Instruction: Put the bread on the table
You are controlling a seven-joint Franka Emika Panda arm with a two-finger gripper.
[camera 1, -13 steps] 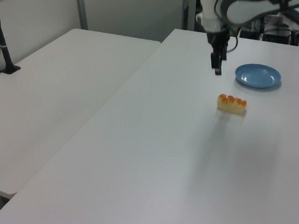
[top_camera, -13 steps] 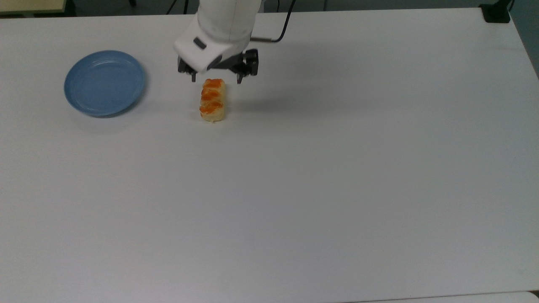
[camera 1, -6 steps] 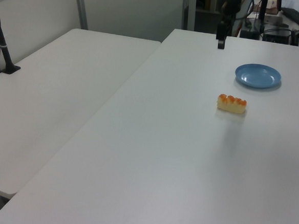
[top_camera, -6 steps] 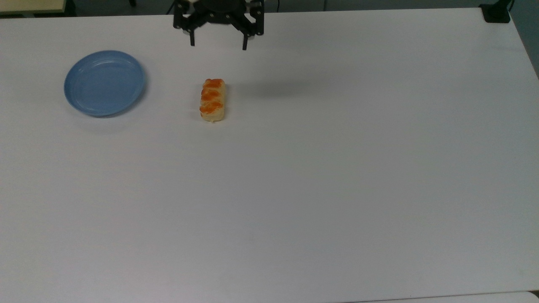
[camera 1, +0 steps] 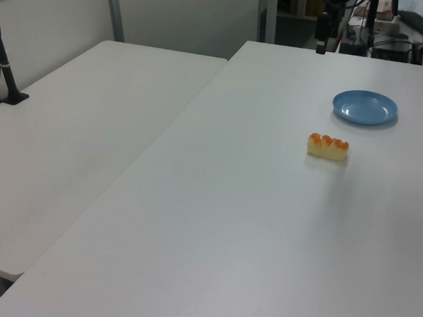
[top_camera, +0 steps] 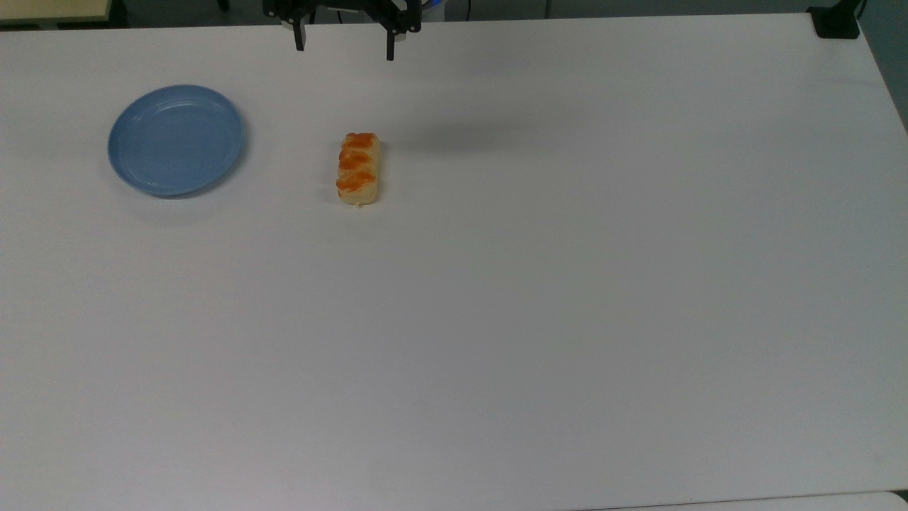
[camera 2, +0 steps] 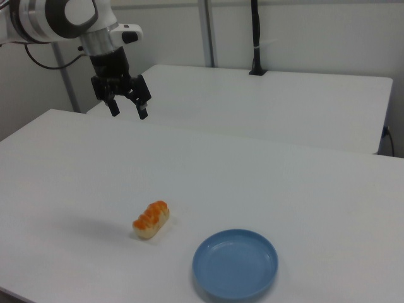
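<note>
The bread (top_camera: pixel 358 169), a small tan bun with orange glazed patches, lies flat on the white table (top_camera: pixel 532 298), to the right of the blue plate in the top view. It also shows as the bread (camera 1: pixel 328 146) and the bread (camera 2: pixel 151 219). My gripper (top_camera: pixel 344 46) hangs open high above the table's far edge, well clear of the bread, with nothing between its fingers. In the right view the gripper (camera 2: pixel 129 111) sits up and to the left of the bread. The left view catches the gripper (camera 1: pixel 321 44) at the top.
A round blue plate (top_camera: pixel 176 140) rests on the table left of the bread in the top view, with nothing on it. A second white table (camera 2: pixel 271 104) stands behind. A black post (camera 2: pixel 255 38) rises from it.
My gripper has risen away from the bread and drawn back toward the table's far edge, staying open. The bread lies in the same spot.
</note>
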